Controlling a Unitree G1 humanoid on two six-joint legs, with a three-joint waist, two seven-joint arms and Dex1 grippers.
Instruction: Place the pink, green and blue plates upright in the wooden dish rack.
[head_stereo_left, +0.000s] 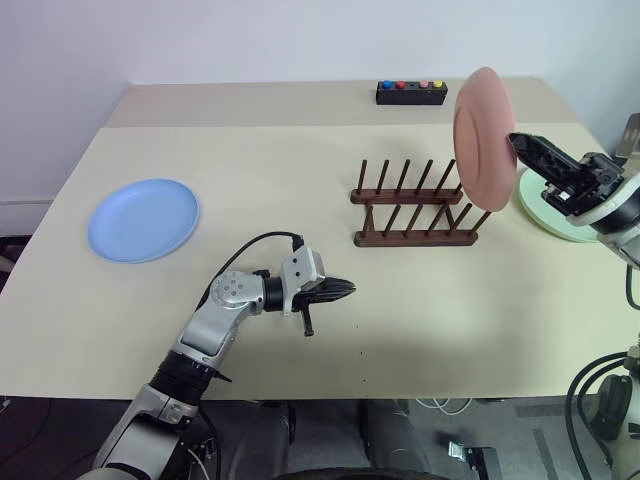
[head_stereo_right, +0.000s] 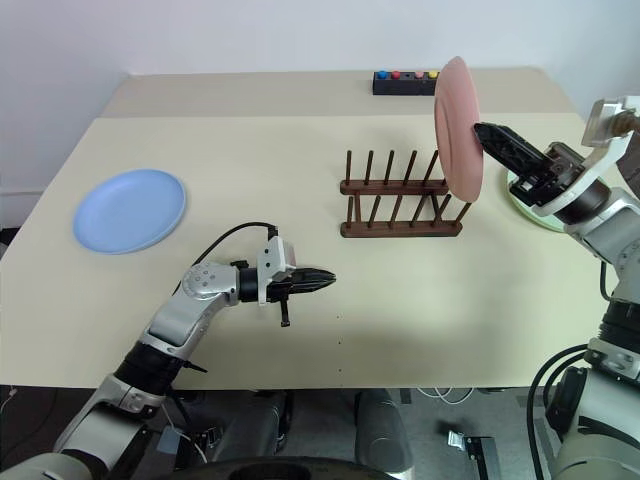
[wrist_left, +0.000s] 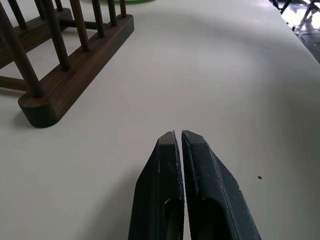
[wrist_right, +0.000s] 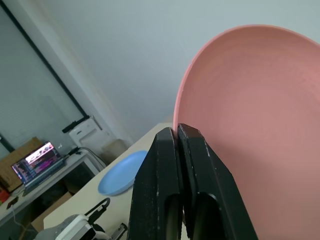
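Head view: the right tool pinches the pink plate by its rim, upright in the air above the right end of the empty wooden rack. The blue plate lies flat near the desk's left edge, the green plate at the right edge — the rack between.

Left wrist view: the left tool is closed, empty, over bare desk beside the rack's end.

Right wrist view: closed fingers grip the pink rim.

No text, label, brand, number or sign can be read on anything here.

Bare table surrounds the empty dish rack pegs
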